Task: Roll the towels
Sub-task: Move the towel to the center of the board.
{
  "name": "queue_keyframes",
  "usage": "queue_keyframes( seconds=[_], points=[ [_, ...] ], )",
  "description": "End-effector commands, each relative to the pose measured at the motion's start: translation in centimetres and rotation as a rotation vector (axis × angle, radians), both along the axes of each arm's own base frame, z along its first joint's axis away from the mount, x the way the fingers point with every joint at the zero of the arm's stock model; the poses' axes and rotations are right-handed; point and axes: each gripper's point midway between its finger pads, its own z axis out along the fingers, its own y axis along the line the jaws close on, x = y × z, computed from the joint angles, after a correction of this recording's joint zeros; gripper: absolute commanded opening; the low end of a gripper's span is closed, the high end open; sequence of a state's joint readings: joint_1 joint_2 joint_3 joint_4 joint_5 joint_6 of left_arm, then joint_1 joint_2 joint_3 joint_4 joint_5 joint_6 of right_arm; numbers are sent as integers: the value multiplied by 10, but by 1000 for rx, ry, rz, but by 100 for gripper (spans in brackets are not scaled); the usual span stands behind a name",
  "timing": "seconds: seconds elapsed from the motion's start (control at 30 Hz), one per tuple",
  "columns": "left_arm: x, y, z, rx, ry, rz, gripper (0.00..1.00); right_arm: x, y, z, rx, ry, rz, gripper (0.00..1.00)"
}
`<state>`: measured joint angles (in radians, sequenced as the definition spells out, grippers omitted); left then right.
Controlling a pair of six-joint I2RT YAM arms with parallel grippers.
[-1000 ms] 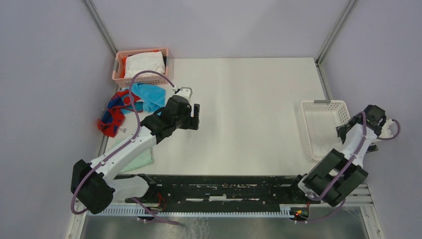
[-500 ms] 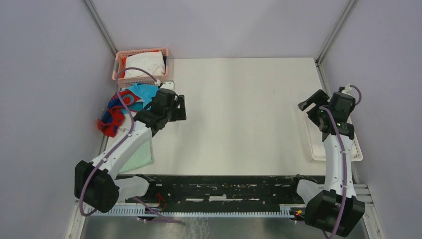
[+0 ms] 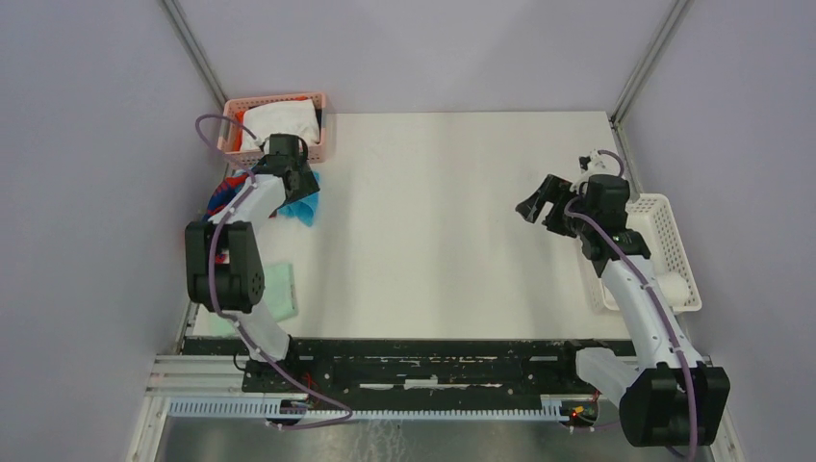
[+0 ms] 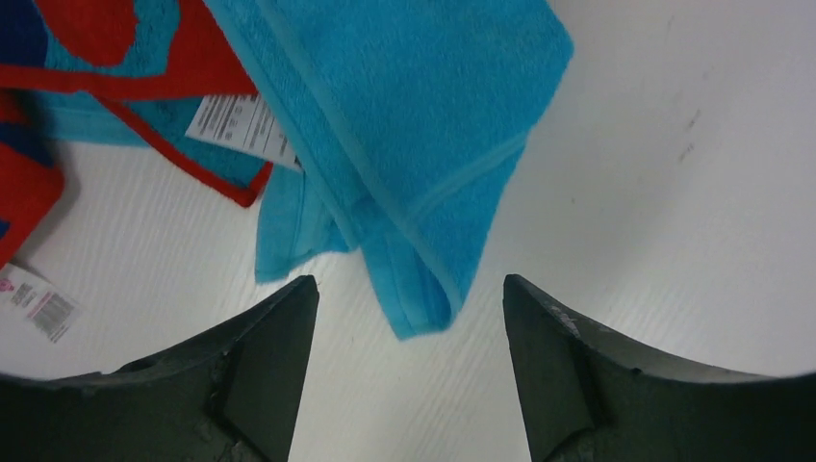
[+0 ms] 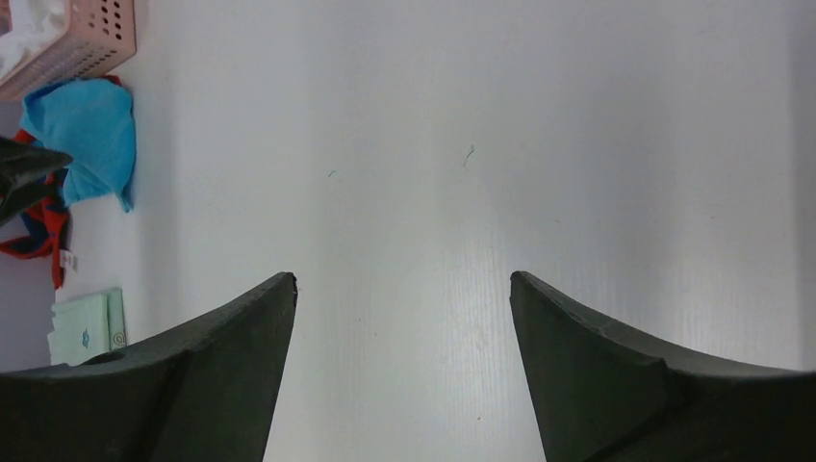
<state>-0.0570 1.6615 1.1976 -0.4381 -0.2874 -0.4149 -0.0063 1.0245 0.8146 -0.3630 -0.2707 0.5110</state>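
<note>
Two finger pairs spread, empty: left fingers [image 4: 260, 385] now above turquoise towel [image 4: 404, 125], right fingers [image 5: 221, 375] swung inward over table [image 5: 462, 144].

White counter [image 3: 443, 221] carries: pink plastic basket [image 3: 229, 130] far-left, crumpled turquoise terry towel [image 4: 414, 144] touching red blue-blotched towel [image 4: 91, 19], pale mint folded cloth [image 3: 274, 294] nearer, white plastic basket [image 3: 657, 199] at right edge.

White table [image 3: 452, 192], plain grey-lilac walls [image 3: 414, 48] on 3 sides, 2 metal corner posts [image 3: 195, 53], even light.
</note>
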Motion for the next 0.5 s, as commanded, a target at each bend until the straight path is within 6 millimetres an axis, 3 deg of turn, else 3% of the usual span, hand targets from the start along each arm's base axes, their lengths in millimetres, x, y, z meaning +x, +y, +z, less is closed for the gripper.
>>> queue_keyframes(
  seconds=[0.0, 0.1, 0.17, 0.23, 0.27, 0.37, 0.47],
  points=[
    [55, 4, -9, -38, -58, 44, 75, 7, 25, 11, -5, -80, 123, 89],
    [70, 8, -36, -24, 5, 47, 65, 6, 31, 11, -20, -84, 154, 88],
    [75, 2, -49, -47, 37, 33, 50, 5, 32, 11, -31, -84, 165, 88],
    [76, -11, -53, -95, 41, 6, 30, 5, 33, 8, -33, -77, 172, 88],
    [75, -19, -49, -104, 37, -11, 26, 5, 34, 8, -32, -74, 174, 87],
    [66, -58, -28, -123, 8, -107, 14, 6, 38, 8, -33, -75, 189, 86],
    [48, -120, -2, -157, -29, -246, 6, 8, 45, 10, -43, -79, 212, 83]
  ],
)
